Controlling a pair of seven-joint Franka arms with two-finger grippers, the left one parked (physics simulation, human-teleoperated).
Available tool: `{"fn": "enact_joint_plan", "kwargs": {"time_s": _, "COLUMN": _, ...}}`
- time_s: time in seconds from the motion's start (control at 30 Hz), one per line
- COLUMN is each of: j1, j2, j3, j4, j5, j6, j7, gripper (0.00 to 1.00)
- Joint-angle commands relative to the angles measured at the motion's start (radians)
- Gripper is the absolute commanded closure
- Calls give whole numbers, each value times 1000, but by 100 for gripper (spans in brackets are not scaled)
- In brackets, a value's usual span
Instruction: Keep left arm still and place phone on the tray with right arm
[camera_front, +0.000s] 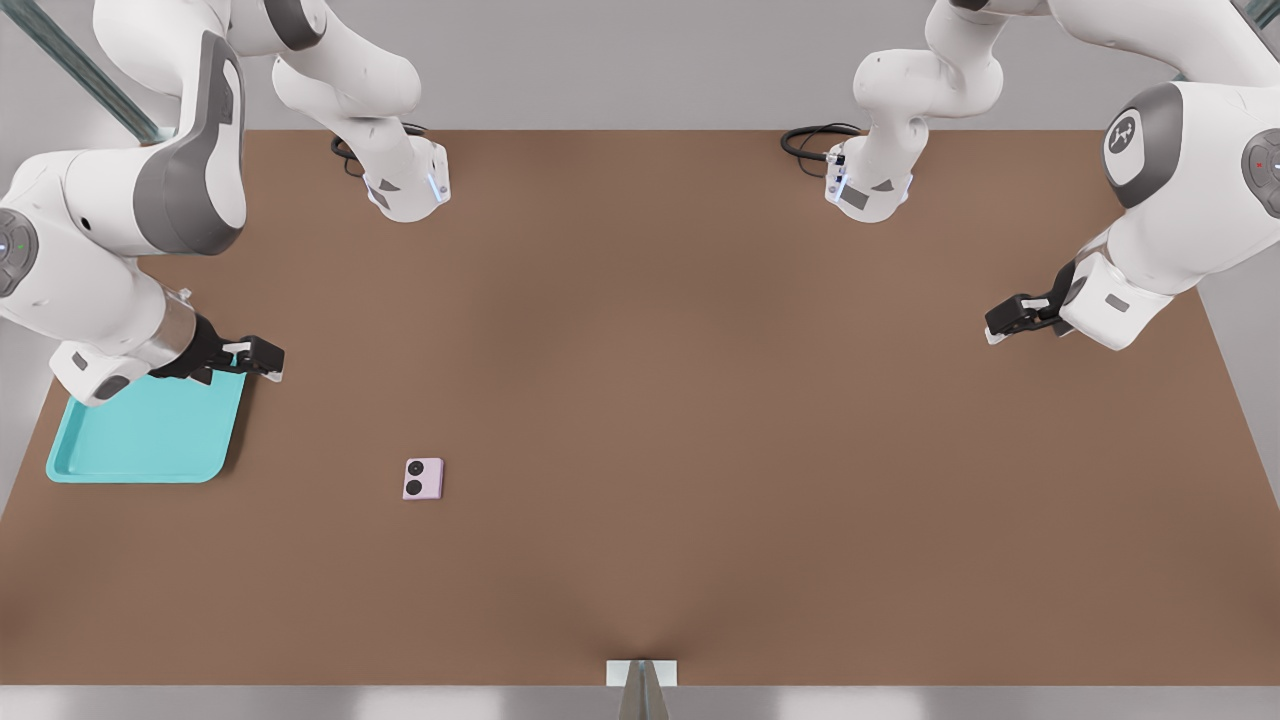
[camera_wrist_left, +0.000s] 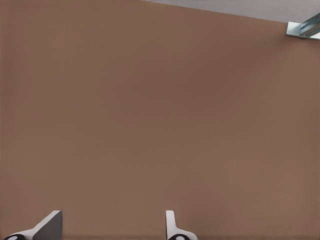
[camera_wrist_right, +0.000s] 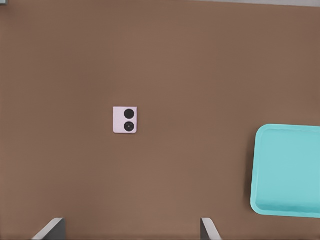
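Your claw (camera_front: 262, 360) hangs open and empty over the tray's (camera_front: 140, 445) corner because the phone (camera_front: 423, 478) lies unpicked toward four o'clock on the table (camera_front: 700, 400).

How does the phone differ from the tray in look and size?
The phone is pale pink-lilac; the tray is turquoise. The phone is nearly square and far smaller; the tray is a wide rectangle with a raised rim. Both lie flat on the table. The gripper, fingers open, hangs by the tray's corner.

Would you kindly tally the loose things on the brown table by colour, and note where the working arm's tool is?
Turquoise rectangular plastic tray: 1
Pale pink-lilac square phone: 1
Total: 2
Right arm's black tool: open, above the tray's corner, holding nothing.
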Motion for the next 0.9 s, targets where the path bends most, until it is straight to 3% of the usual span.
{"fn": "enact_joint_plan", "kwargs": {"time_s": 0.0, "j1": 0, "j2": -1, "j3": 0, "j4": 0, "j5": -6, "j6": -2, "j7": -5, "gripper": 0}}
{"fn": "enact_joint_plan", "kwargs": {"time_s": 0.07, "j1": 6, "j2": 4, "j3": 5, "j4": -12, "j5": -20, "j6": 1, "j7": 1, "gripper": 0}}
{"fn": "enact_joint_plan", "kwargs": {"time_s": 0.2, "j1": 97, "j2": 184, "j3": 11, "j4": -12, "j5": -18, "j6": 181, "j7": 78, "gripper": 0}}
{"fn": "enact_joint_plan", "kwargs": {"time_s": 0.43, "j1": 109, "j2": 455, "j3": 11, "j4": -15, "j5": 22, "j6": 448, "j7": 105, "gripper": 0}}
{"fn": "enact_joint_plan", "kwargs": {"time_s": 0.7, "j1": 127, "j2": 557, "j3": 12, "j4": -20, "j5": 32, "j6": 525, "j7": 242, "gripper": 0}}
{"fn": "enact_joint_plan", "kwargs": {"time_s": 0.87, "j1": 117, "j2": 554, "j3": 20, "j4": -132, "j5": 32, "j6": 591, "j7": 242, "gripper": 0}}
